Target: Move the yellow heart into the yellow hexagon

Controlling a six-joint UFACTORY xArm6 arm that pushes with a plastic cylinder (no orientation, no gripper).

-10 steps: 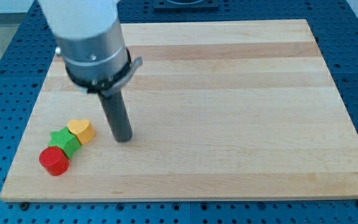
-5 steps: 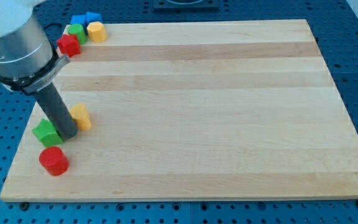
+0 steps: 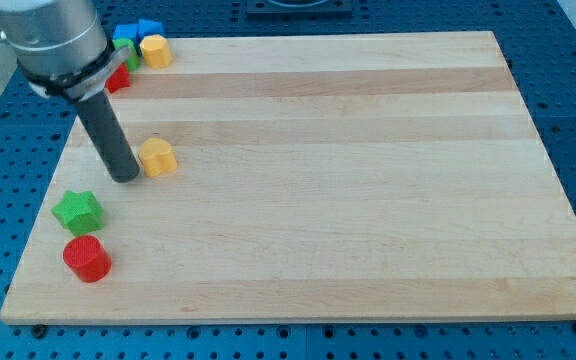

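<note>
Yellow heart [image 3: 157,157] is seen touching the right of my tip [image 3: 125,177], which grips nothing, while the yellow hexagon [image 3: 155,49] is placed well above it, toward the view's top.

My single view looks down steeply from the near edge, taking in the whole counter [image 3: 368,200].
</note>
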